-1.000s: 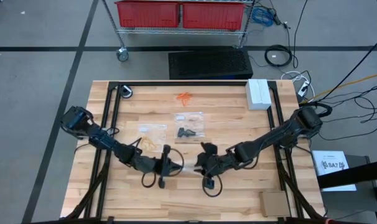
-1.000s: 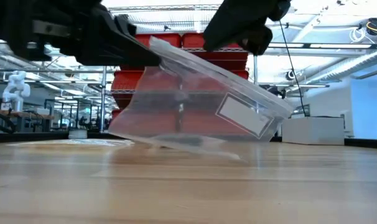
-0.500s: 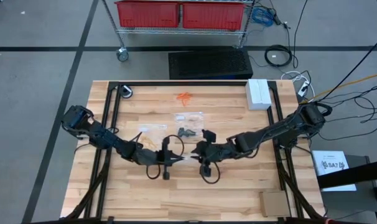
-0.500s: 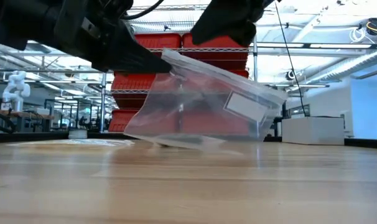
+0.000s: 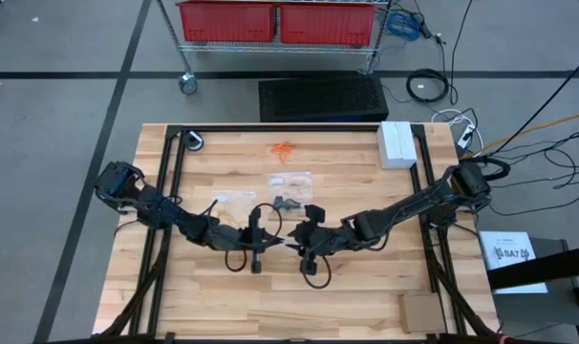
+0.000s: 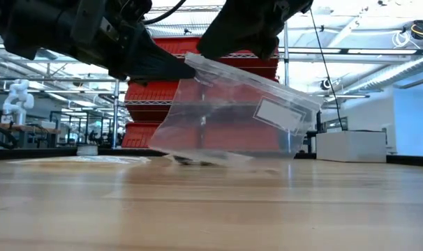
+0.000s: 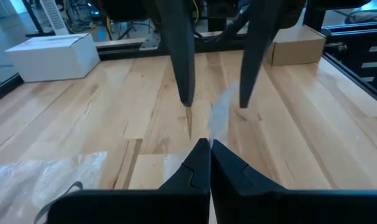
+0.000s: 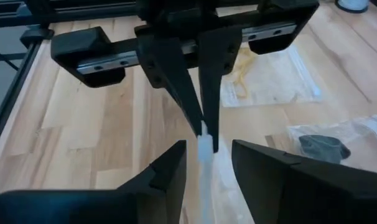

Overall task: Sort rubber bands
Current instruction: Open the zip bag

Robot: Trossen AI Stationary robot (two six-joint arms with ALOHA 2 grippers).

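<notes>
High view: both arms reach in low and meet at the table's middle, and the clear bag between them is nearly impossible to pick out against the wood. The left gripper (image 5: pixel 270 239) and right gripper (image 5: pixel 297 241) sit tip to tip. The orange rubber bands (image 5: pixel 285 149) lie loose near the far edge, with bare planks around them; the black rubber bands (image 5: pixel 288 202) sit just beyond the grippers.

Low view: the clear plastic bag (image 6: pixel 232 115) hangs tilted, its bottom edge brushing the table (image 6: pixel 211 209); both arms are cut off at the top.

Left wrist view: its fingers (image 7: pixel 195 168) are pinched tight on the bag's thin edge, with the other arm's fingers spread opposite.

Right wrist view: its fingers (image 8: pixel 170 168) stand apart astride the bag's edge, not gripping. The pale yellow rubber bands (image 8: pixel 241 78) lie inside another bag beyond.
</notes>
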